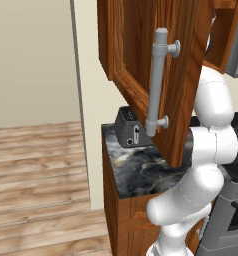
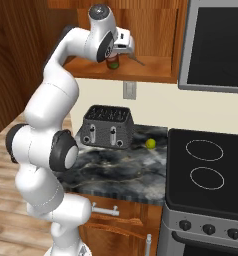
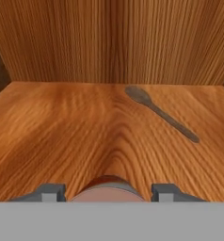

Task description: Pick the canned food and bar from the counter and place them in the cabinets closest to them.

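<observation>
Looking along the hand view, I see the gripper (image 3: 107, 194) narrowed around the canned food (image 3: 107, 188), one dark fingertip at either side of its pale top, over the wooden cabinet shelf (image 3: 62, 132). One grey spoon (image 3: 161, 114) lies on that shelf at about 2 o'clock from the can. From the right base view I get what the hand view lacks: the gripper (image 2: 112, 60) holds the can (image 2: 112, 62) at the shelf edge of the cabinets (image 2: 151, 67), high above the surface (image 2: 116, 172), where one dark toaster (image 2: 107, 127) and one green fruit (image 2: 150, 144) sit. From the left base view, one open cabinet door (image 1: 141, 65) with one grey handle (image 1: 158, 82) blocks the hand.
</observation>
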You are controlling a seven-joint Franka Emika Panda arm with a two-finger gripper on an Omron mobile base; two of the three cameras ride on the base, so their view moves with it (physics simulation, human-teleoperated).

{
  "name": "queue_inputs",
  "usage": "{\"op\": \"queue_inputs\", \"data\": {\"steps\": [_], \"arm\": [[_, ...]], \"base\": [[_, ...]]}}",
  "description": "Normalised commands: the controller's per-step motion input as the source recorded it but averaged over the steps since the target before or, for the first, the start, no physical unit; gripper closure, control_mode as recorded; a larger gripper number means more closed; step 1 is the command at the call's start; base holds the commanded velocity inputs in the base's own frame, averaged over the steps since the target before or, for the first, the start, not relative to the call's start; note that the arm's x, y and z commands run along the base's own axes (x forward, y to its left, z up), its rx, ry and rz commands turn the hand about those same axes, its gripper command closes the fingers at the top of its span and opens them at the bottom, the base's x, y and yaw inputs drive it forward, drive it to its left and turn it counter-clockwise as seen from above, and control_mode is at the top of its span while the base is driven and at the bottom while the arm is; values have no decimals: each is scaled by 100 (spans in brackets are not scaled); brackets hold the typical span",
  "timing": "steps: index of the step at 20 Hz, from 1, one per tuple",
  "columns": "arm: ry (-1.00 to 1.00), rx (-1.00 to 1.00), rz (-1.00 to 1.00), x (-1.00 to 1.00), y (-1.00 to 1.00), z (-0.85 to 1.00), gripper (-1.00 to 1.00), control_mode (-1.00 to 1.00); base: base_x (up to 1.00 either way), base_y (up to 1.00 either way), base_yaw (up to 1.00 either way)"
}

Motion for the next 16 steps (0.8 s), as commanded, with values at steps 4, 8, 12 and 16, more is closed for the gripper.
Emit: {"op": "queue_inputs", "data": {"steps": [4, 8, 12, 16], "arm": [[-2, 0, 0, 16, 0, 0, 100, -100], [-1, 0, 0, 19, 0, -1, 100, -100], [-1, 0, 0, 22, 0, -3, 100, -100], [-1, 0, 0, 21, 0, -4, 100, -100]], "base": [[0, 0, 0], [0, 0, 0], [0, 0, 0], [0, 0, 0]]}}
